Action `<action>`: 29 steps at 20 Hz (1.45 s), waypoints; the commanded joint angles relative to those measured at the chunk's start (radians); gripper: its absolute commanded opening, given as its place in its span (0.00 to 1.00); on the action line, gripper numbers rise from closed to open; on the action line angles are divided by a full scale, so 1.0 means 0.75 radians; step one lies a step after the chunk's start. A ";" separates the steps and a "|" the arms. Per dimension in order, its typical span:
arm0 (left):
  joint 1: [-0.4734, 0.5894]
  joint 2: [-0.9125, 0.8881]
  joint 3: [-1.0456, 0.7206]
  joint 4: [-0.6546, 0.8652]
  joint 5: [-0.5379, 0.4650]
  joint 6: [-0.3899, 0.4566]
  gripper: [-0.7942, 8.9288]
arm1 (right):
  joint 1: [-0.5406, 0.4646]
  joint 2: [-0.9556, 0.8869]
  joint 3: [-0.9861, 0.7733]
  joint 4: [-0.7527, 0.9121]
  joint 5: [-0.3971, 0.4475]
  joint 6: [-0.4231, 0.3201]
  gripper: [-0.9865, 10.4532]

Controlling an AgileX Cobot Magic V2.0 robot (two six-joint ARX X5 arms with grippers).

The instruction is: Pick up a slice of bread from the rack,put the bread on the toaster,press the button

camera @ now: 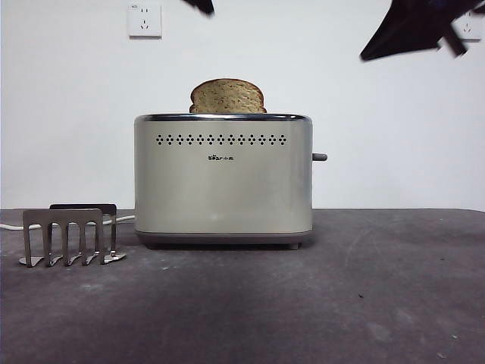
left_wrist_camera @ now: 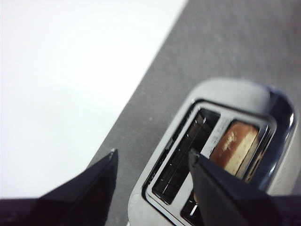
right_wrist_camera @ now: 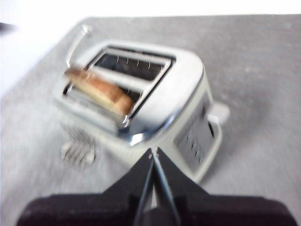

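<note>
The slice of bread (camera: 227,97) stands upright in a slot of the cream toaster (camera: 223,189), its rounded top above the chrome rim. The bread (left_wrist_camera: 233,146) shows in the left wrist view in one slot, the other slot being empty. My left gripper (left_wrist_camera: 152,152) hangs open above the toaster with nothing between its jaws; only its black tip (camera: 203,7) shows in the front view. My right gripper (right_wrist_camera: 154,153) is shut and empty, high above and to the right (camera: 369,53) of the button (camera: 319,157). The grey rack (camera: 68,235) stands empty left of the toaster.
A white wall socket (camera: 145,20) is on the wall behind the toaster. A white cable (camera: 11,226) runs along the dark grey table (camera: 303,303) behind the rack.
</note>
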 commanded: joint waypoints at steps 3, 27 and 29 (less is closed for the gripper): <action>-0.001 -0.159 0.001 -0.116 0.014 -0.310 0.35 | 0.018 0.210 0.004 0.302 -0.070 0.244 0.08; -0.001 -0.377 0.001 -0.382 0.155 -0.509 0.34 | 0.047 0.676 0.123 0.630 -0.019 0.384 0.08; -0.001 -0.377 0.001 -0.386 0.155 -0.512 0.34 | 0.054 0.698 0.123 0.629 -0.018 0.381 0.08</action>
